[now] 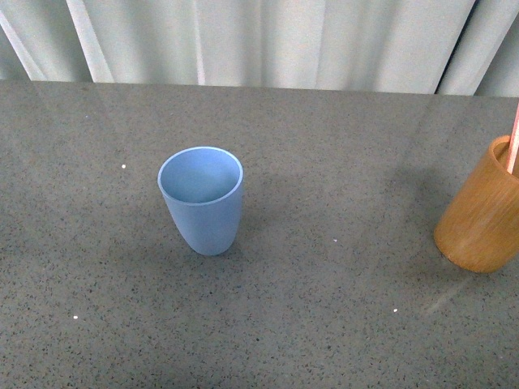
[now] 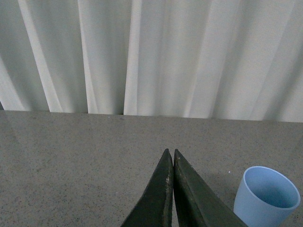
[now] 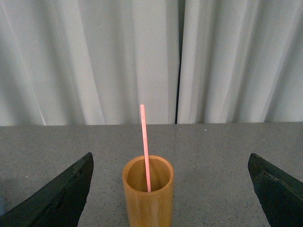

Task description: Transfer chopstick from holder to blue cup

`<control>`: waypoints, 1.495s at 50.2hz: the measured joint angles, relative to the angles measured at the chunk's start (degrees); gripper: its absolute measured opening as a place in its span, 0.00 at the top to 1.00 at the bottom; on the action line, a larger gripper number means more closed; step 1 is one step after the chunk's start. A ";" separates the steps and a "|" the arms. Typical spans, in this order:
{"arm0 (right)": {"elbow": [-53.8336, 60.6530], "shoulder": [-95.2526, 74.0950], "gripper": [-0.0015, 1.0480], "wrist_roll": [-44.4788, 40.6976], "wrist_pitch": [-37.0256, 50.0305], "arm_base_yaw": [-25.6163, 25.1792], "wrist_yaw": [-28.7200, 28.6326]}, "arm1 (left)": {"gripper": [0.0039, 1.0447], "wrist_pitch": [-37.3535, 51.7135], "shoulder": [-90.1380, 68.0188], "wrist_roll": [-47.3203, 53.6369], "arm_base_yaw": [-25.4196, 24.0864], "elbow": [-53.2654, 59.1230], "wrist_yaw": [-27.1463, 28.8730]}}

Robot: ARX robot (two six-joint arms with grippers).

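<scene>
In the front view, the blue cup [image 1: 201, 201] is seen upright and empty on the grey speckled table [image 1: 324, 324], left of the middle. The holder [image 1: 480, 212] is cut by the right edge, well apart from the cup, and the chopstick [image 1: 513, 138] is seen rising out of it. A pale curtain [image 1: 284, 40] is hung behind the table.

In the left wrist view, the left gripper [image 2: 170, 153] is shown closed, its dark fingers pressed together with nothing between them; the blue cup [image 2: 266, 196] is seen just beside it.

In the right wrist view, the right gripper [image 3: 170, 158] is held wide open, apart from the holder [image 3: 148, 203]. The chopstick [image 3: 145, 146] is stood nearly upright inside the holder.
</scene>
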State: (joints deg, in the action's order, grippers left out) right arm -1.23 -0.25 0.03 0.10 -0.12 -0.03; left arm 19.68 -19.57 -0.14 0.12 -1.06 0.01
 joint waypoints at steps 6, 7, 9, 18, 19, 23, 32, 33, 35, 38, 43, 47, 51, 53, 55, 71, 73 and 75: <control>0.00 0.00 0.10 0.00 0.00 0.02 0.00 | 0.97 -2.38 2.51 0.00 0.00 0.00 0.00; 0.00 0.00 0.10 0.00 0.00 0.02 0.00 | 0.97 -2.80 2.91 0.00 0.00 0.00 0.00; 0.00 0.00 0.10 0.00 0.00 0.00 0.00 | 0.97 -3.61 3.67 0.00 0.00 0.00 0.00; 0.00 0.00 0.10 0.00 0.00 0.00 0.00 | 0.97 -6.25 6.38 0.00 0.00 0.00 0.00; 0.00 0.00 0.10 0.00 0.00 0.02 0.00 | 0.97 -6.60 6.69 0.00 0.00 0.00 0.00; 0.00 0.00 0.10 0.00 0.00 0.02 0.00 | 0.97 -7.65 7.74 0.00 0.00 0.00 0.00; 0.00 0.00 0.10 0.00 0.00 0.00 0.00 | 0.97 -10.12 10.23 0.00 0.00 0.00 0.00; 0.00 0.00 0.10 0.00 0.00 0.00 0.00 | 0.97 -11.91 11.72 0.00 0.00 0.00 0.00; 0.00 0.00 0.10 0.00 0.00 0.00 0.00 | 0.97 -15.63 14.12 -0.02 0.00 -0.02 -0.02; 0.00 0.00 0.10 0.00 0.00 0.00 0.02 | 0.97 -19.04 17.35 0.00 0.00 -0.02 -0.02; 0.00 0.00 0.10 0.00 0.00 0.00 0.00 | 0.97 -19.39 19.32 0.00 0.00 0.00 -0.02; 0.00 0.00 0.10 0.00 0.00 0.00 0.00 | 0.97 -19.56 19.32 0.00 0.00 -0.02 0.00; 0.00 0.00 0.10 0.00 0.00 0.00 0.00 | 0.97 -19.65 19.34 0.00 0.00 -0.02 0.00; 0.00 0.00 0.10 0.00 0.00 0.02 0.00 | 0.97 -19.65 19.34 0.00 0.00 0.00 0.00; 0.00 0.00 0.10 0.00 0.00 0.02 0.00 | 0.97 -19.65 19.34 0.00 0.00 0.00 0.00; 0.00 0.00 0.10 0.00 0.00 0.00 0.00 | 0.51 -19.65 19.39 -0.04 0.00 -0.02 0.00; 0.00 0.00 0.10 0.00 0.00 0.00 0.00 | 0.44 -19.65 19.39 -0.04 0.00 0.00 0.00; -0.11 -0.20 0.10 0.17 -0.31 0.07 0.39 | 0.39 -19.65 19.39 -0.04 0.00 0.00 0.00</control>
State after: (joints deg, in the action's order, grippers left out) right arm -1.34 -0.45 0.21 -0.21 -0.05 0.36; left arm 0.03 -0.19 -0.19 0.12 -1.06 0.01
